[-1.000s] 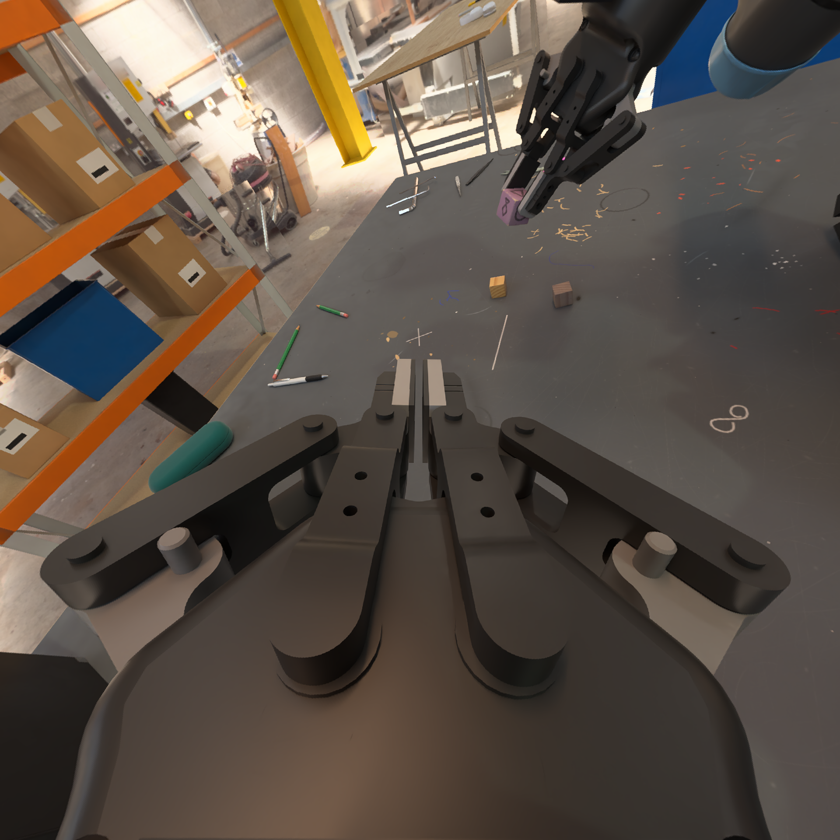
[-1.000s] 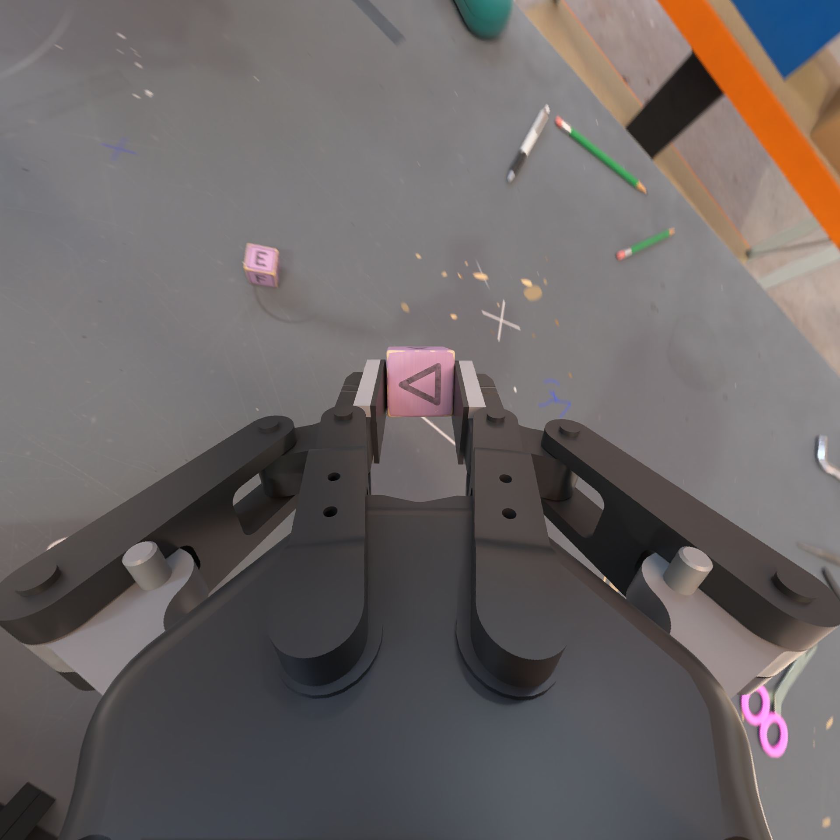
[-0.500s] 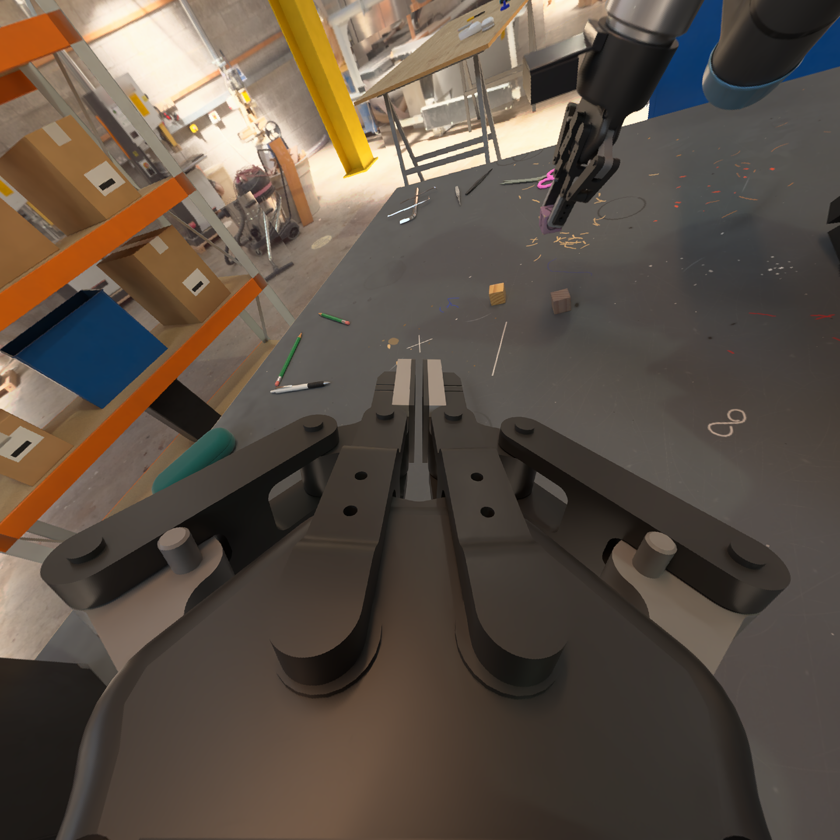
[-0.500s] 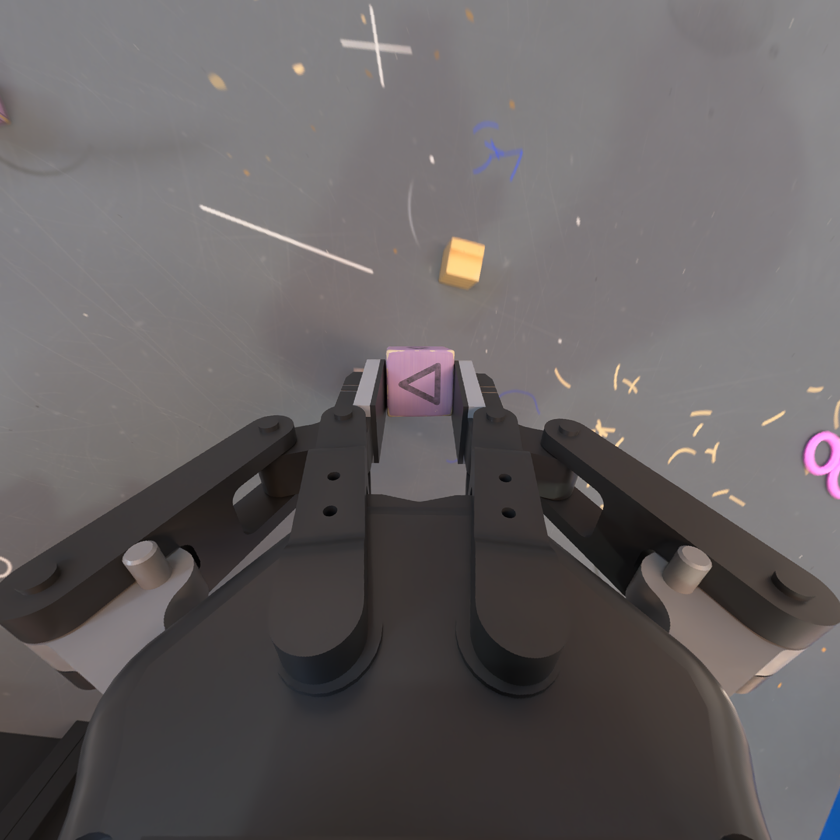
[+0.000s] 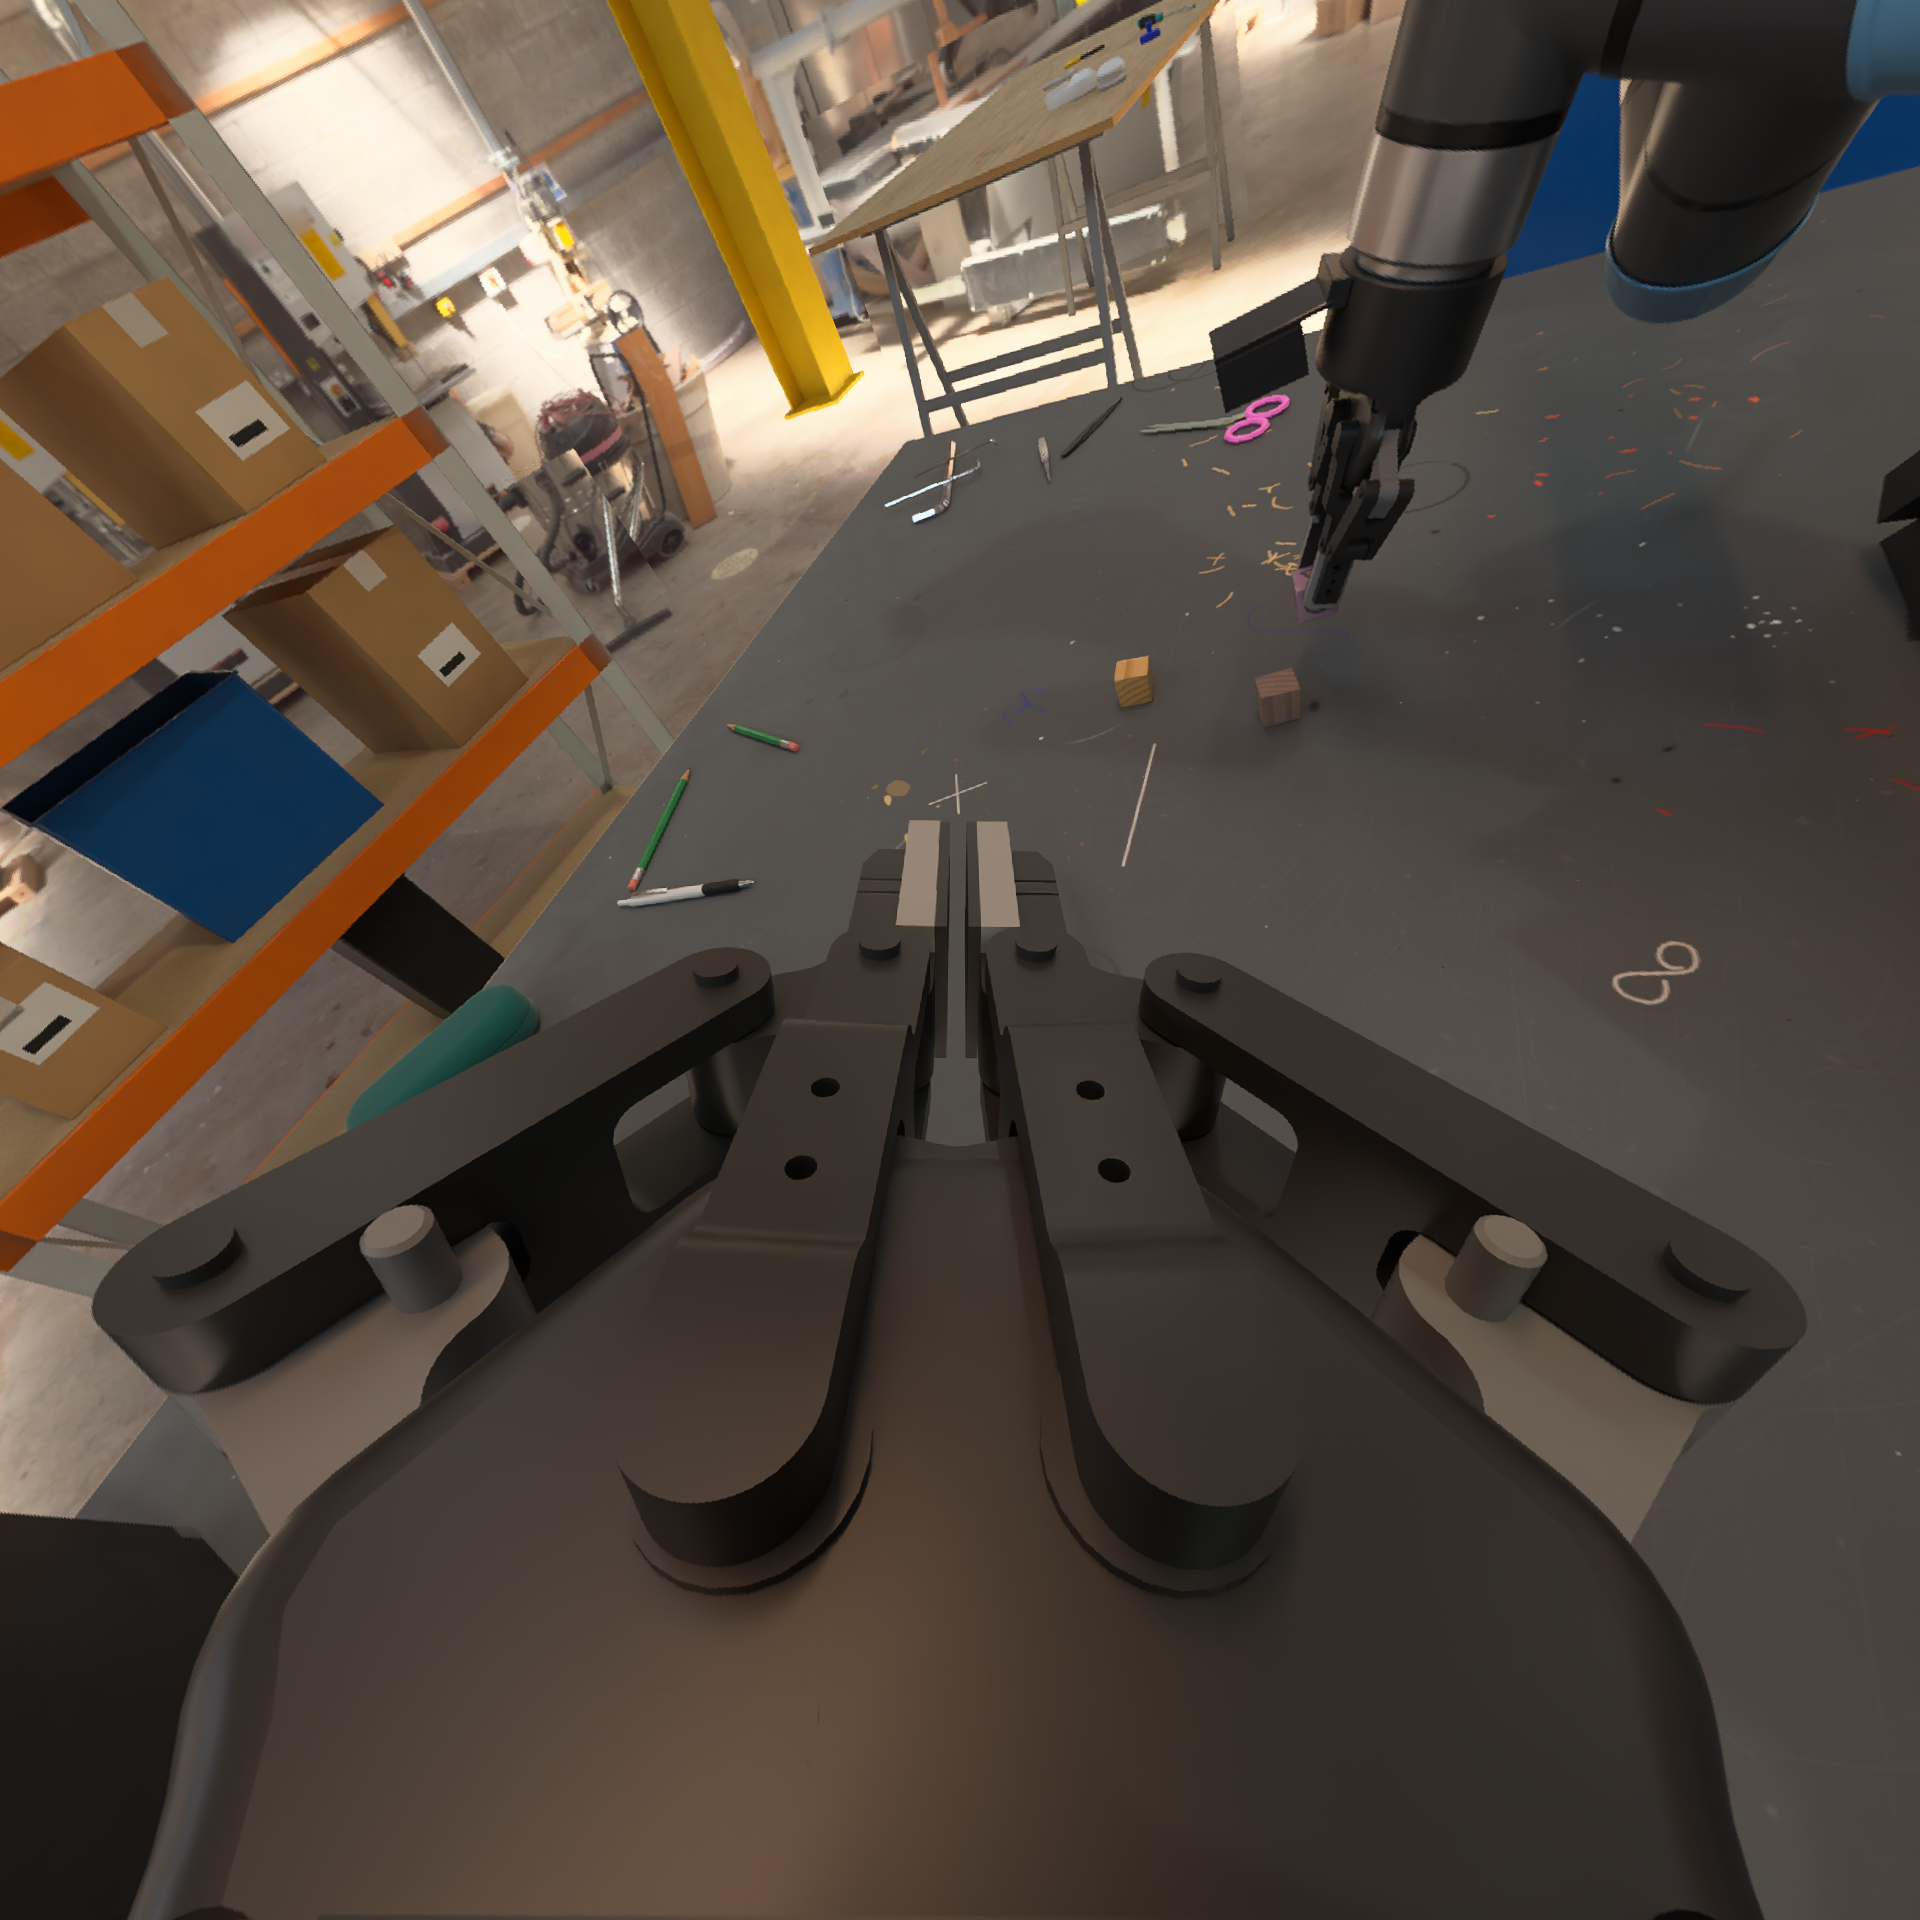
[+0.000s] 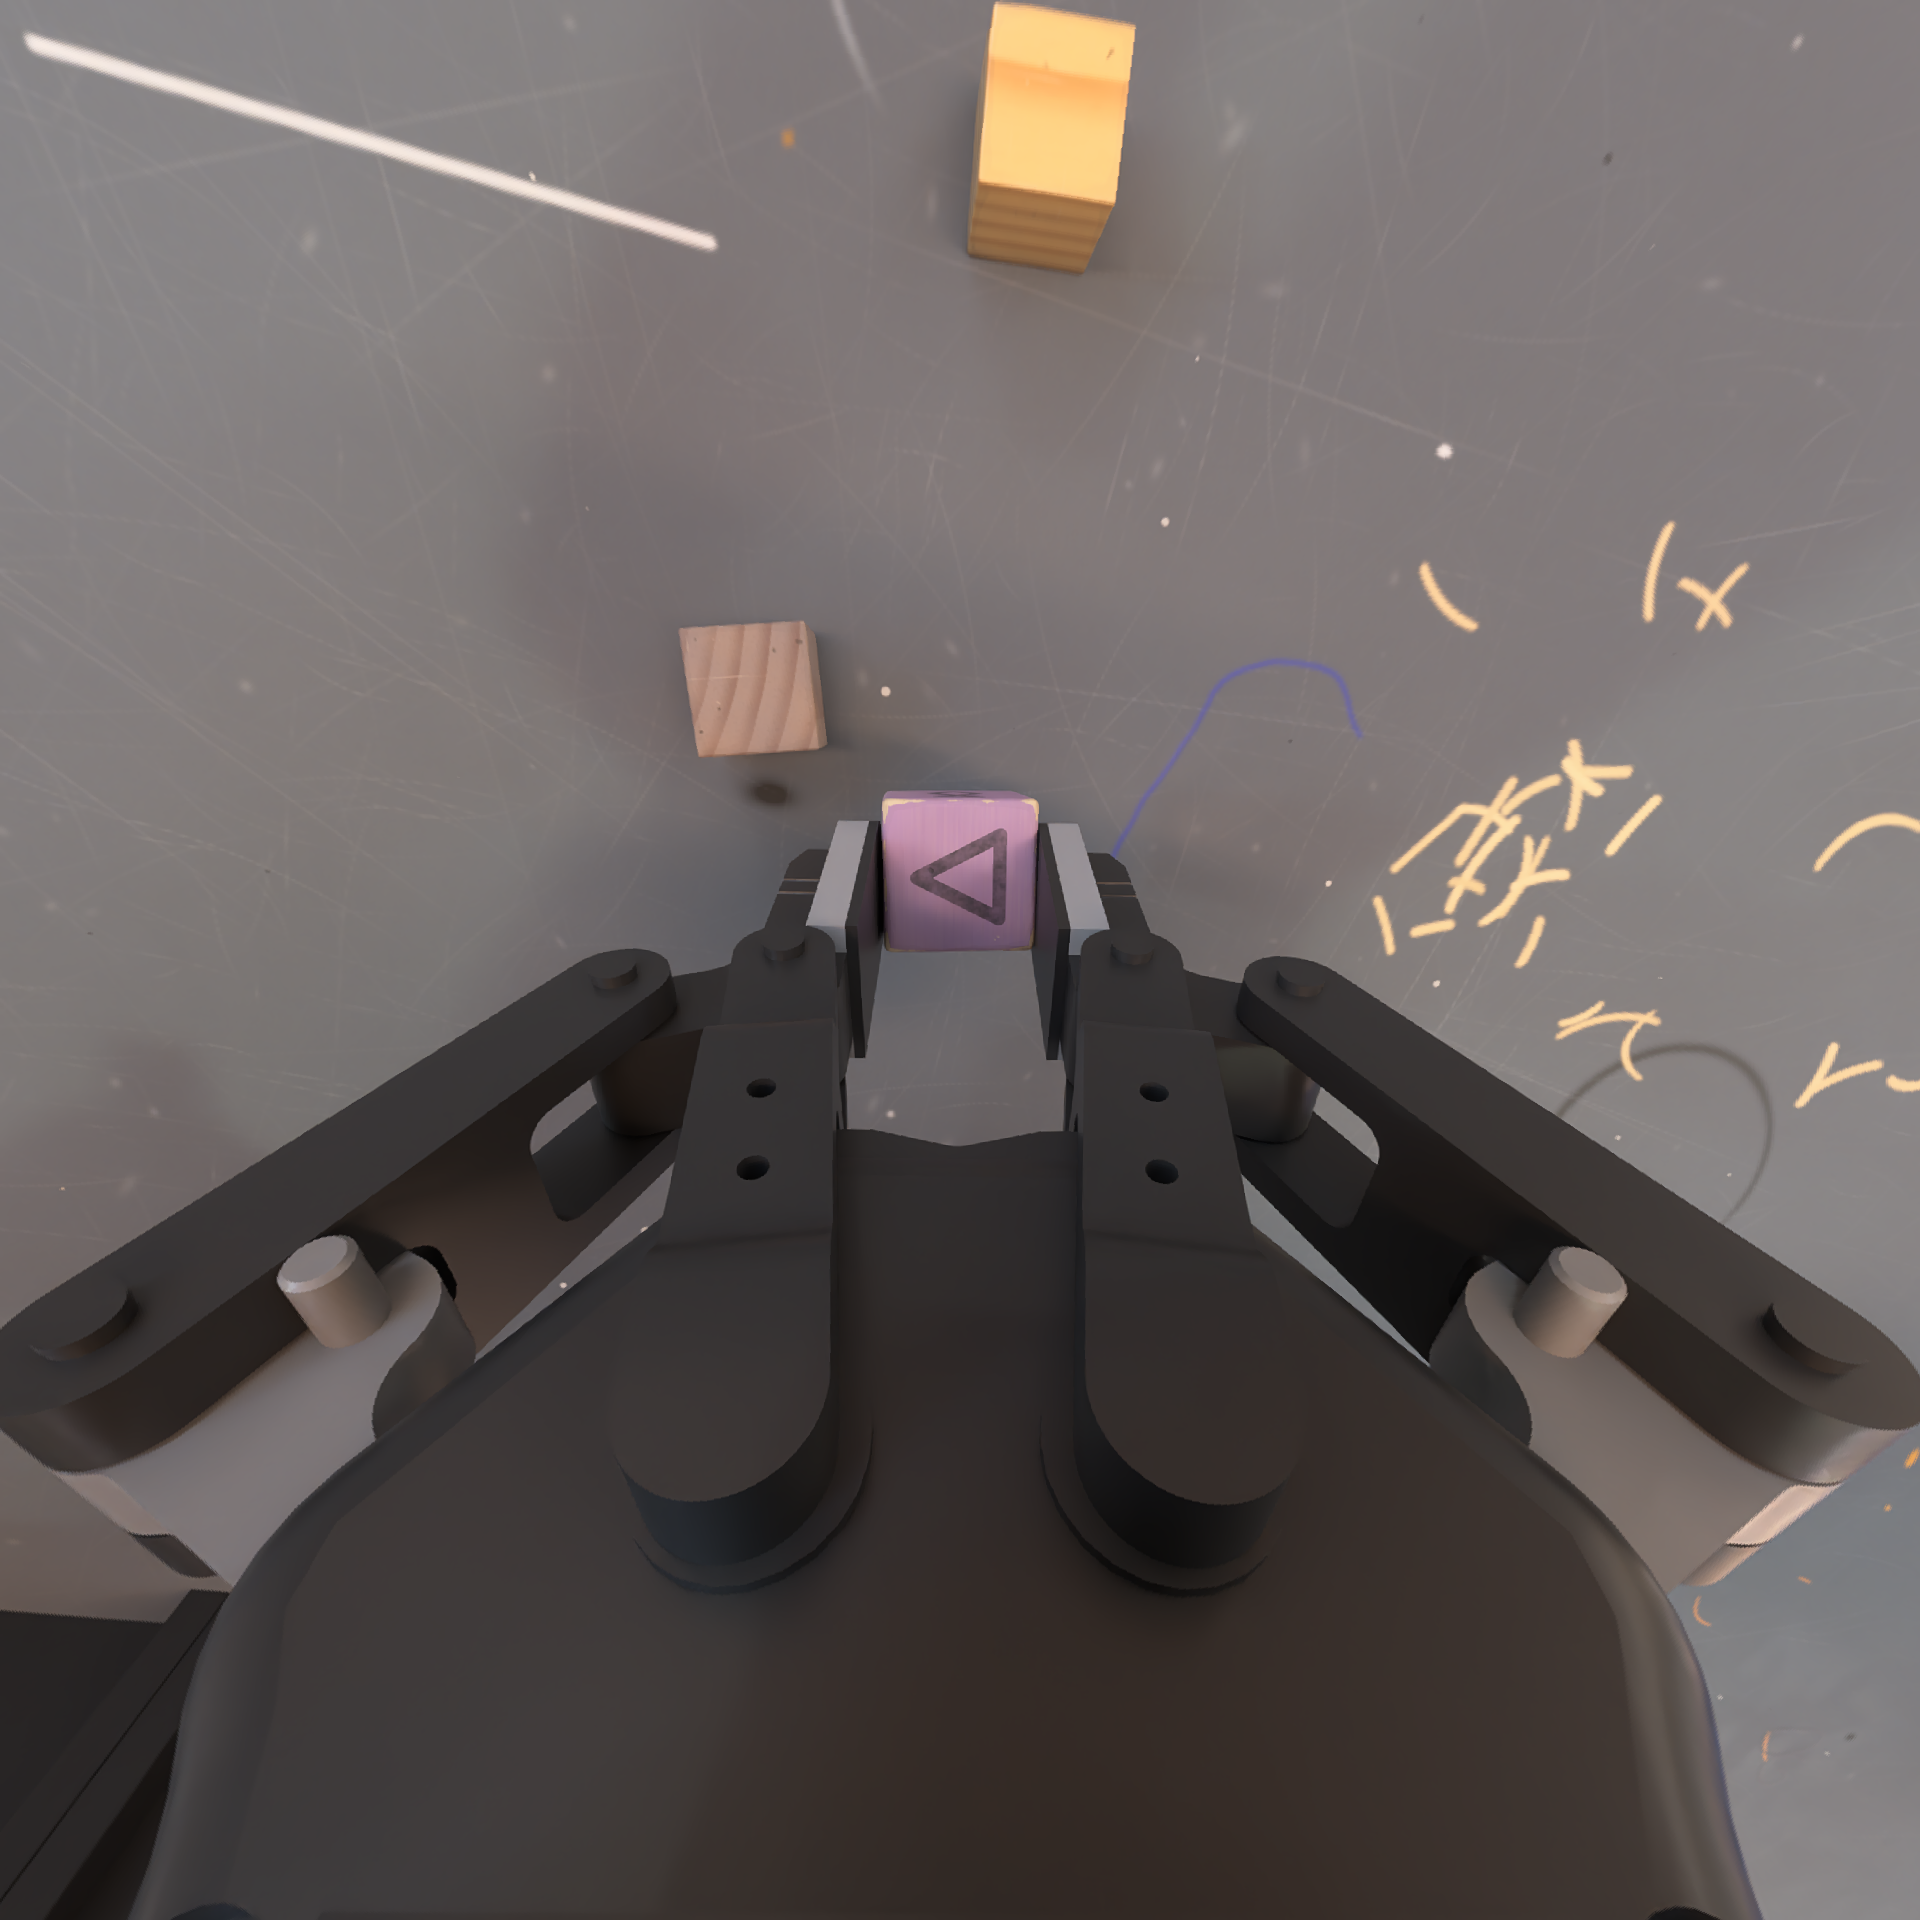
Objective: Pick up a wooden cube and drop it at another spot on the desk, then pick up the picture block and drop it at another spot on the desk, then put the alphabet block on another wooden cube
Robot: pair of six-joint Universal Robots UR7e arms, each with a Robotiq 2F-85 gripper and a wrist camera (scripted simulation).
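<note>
The left gripper (image 5: 957,871) hangs over the desk (image 5: 1455,883), jaws pressed together with nothing between them. Beyond it sit 2 wooden cubes, a yellow cube (image 5: 1132,682) then a pale cube (image 5: 1277,695). Farther right, the right gripper (image 6: 958,878) clamps the purple picture block (image 6: 959,871) low over the desk, near the pale cube.

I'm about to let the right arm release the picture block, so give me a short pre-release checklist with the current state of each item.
1. Right gripper shut on the picture block: ok, a pad against each side.
2. Block low over the desk: ok in the left wrist view, contact cannot tell.
3. Drop spot free: ok, bare desk beneath.
4. Gap to the pale wooden cube: ok but close, apart.
5. Yellow wooden cube out of the way: ok, farther off.
6. Left gripper clear: ok, jaws shut, empty, far away.
</note>
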